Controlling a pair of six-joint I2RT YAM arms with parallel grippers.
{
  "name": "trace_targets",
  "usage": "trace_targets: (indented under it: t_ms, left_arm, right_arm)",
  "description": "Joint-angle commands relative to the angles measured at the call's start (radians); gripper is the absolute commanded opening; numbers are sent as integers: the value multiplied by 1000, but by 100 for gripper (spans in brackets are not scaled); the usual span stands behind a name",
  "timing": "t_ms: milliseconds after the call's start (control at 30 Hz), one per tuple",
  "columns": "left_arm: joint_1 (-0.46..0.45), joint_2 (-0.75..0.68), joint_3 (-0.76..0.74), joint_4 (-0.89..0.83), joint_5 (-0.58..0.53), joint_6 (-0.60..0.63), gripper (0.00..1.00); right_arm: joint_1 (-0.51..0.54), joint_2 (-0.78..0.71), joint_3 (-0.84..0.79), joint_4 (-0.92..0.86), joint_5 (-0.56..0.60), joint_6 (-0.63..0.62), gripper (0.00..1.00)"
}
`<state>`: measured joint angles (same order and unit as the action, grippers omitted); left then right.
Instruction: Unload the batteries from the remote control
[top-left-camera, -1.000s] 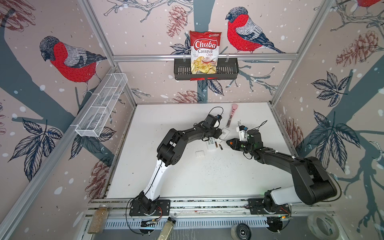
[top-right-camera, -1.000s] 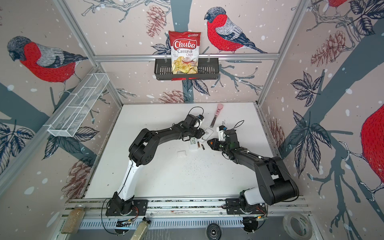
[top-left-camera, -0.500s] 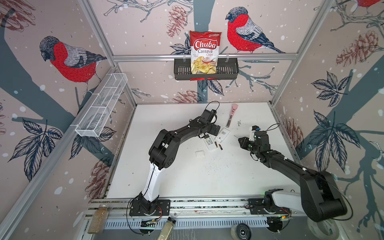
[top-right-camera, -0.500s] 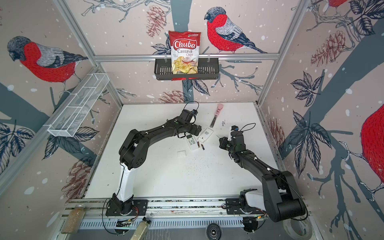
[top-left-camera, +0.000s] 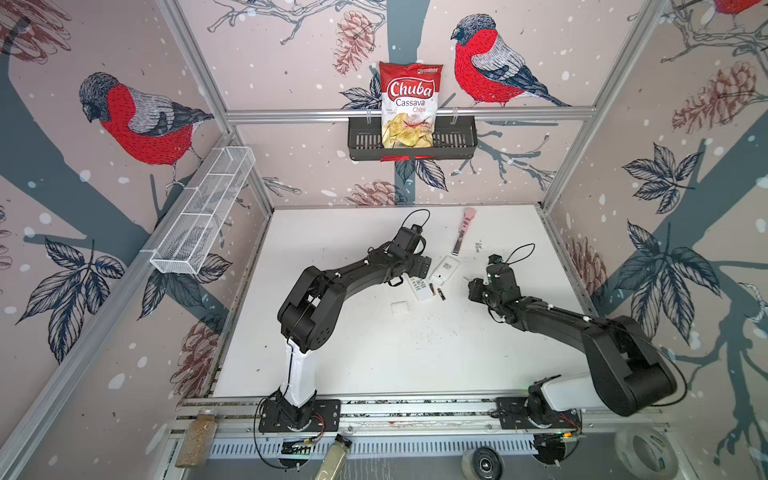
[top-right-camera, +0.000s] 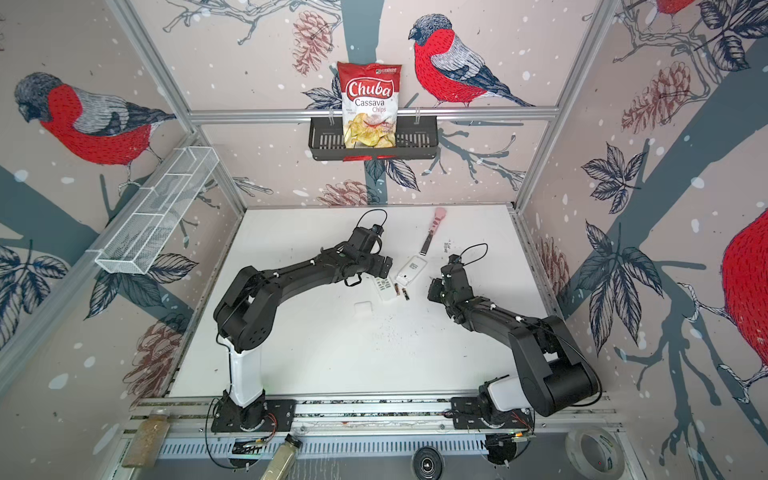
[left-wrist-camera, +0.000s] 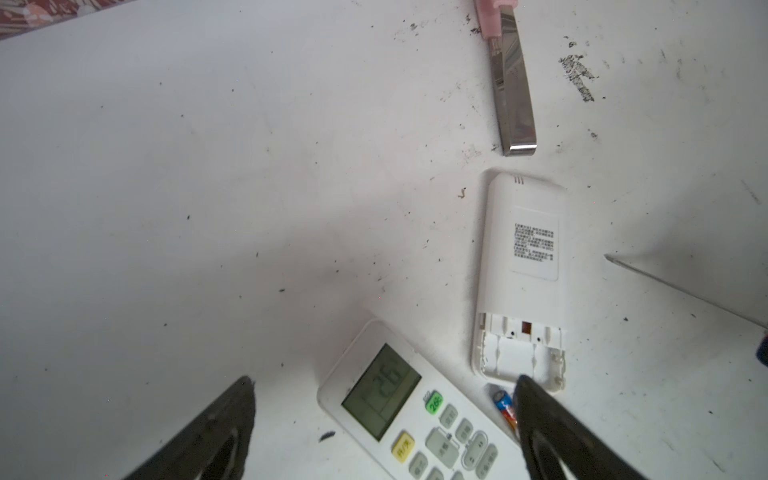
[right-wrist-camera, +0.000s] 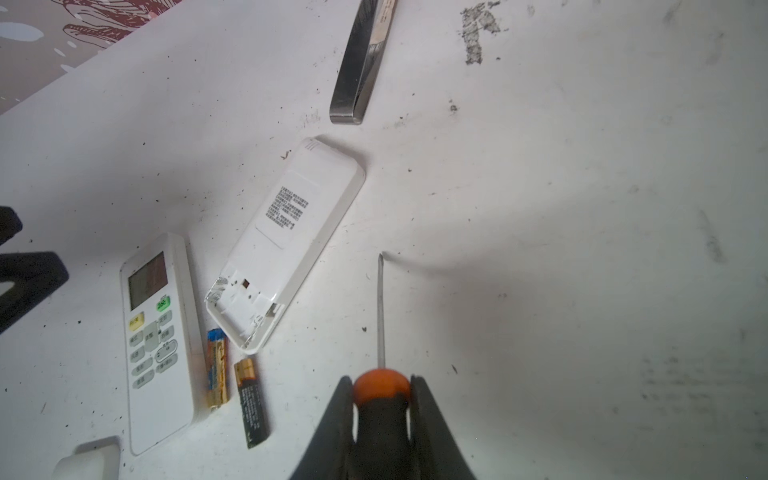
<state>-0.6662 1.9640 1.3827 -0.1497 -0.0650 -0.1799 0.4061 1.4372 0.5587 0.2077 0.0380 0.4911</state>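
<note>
Near the far centre of the white table (top-left-camera: 374, 353), the right gripper (right-wrist-camera: 381, 388) is clamped on the handle of an orange-and-black screwdriver (right-wrist-camera: 382, 419). Its thin shaft points forward, with the tip on or just over bare surface; I cannot tell which. Holding it by the handle leaves the whole shaft free, presumably as a lever for cells. Read a top view as a clock, with the batteries (right-wrist-camera: 251, 403) at the hub and the far wall at twelve. This gripper then sits at three o'clock, apart from them. The left gripper (left-wrist-camera: 384, 380) hovers at about eleven, jaws spread wide and empty over the display end of a face-up remote (right-wrist-camera: 160, 332), probably wide enough to bracket its body. Both batteries lie loose on the table, side by side, one against that remote's edge at nine o'clock. At one o'clock lies a face-down remote (right-wrist-camera: 291, 232) whose open battery bay (right-wrist-camera: 245, 307) looks empty, so its unloading seems done. The face-up remote's display shows digits, so it likely has cells of its own. A small white cover (top-left-camera: 400, 307) rests at eight o'clock. A pink-handled metal tool (top-left-camera: 464, 230) lies farther out at one.
</note>
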Motion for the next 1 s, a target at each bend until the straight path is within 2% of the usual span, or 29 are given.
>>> trace_targets:
  t_ms: [0, 167, 467, 600, 967]
  left_arm:
    - [-4, -30, -37, 39, -25, -17, 96]
    - [-10, -63, -96, 39, -35, -31, 96]
    - [-19, -81, -147, 24, -41, -65, 92]
    - [-26, -50, -107, -36, -41, -99, 90]
    - [-26, 100, 109, -289, -125, -318, 87]
  right_arm:
    - [8, 29, 11, -31, 37, -21, 30]
    - [24, 73, 29, -35, 31, -26, 42]
    - [27, 82, 43, -27, 17, -22, 50]
    - [28, 45, 34, -18, 24, -11, 53]
    - [28, -99, -20, -11, 2, 12, 63]
